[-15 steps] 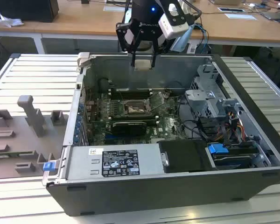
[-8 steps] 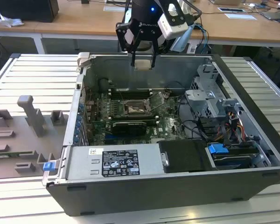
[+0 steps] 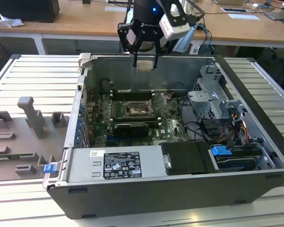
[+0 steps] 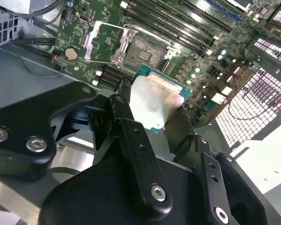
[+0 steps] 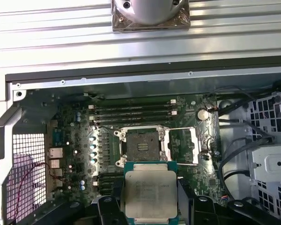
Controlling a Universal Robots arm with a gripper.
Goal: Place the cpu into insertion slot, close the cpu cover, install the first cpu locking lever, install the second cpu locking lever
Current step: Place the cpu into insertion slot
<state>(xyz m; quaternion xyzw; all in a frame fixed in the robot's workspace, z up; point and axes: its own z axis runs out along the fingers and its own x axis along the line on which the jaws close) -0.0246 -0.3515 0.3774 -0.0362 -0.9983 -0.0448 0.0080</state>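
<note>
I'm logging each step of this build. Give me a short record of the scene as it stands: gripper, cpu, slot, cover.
gripper: above the open computer case, shut on the cpu
cpu: held between the fingers, metal face showing in both wrist views, clear of the green board
insertion slot: empty, dark centre exposed
cpu cover: swung open beside the insertion slot
progress: cpu not yet placed
</note>
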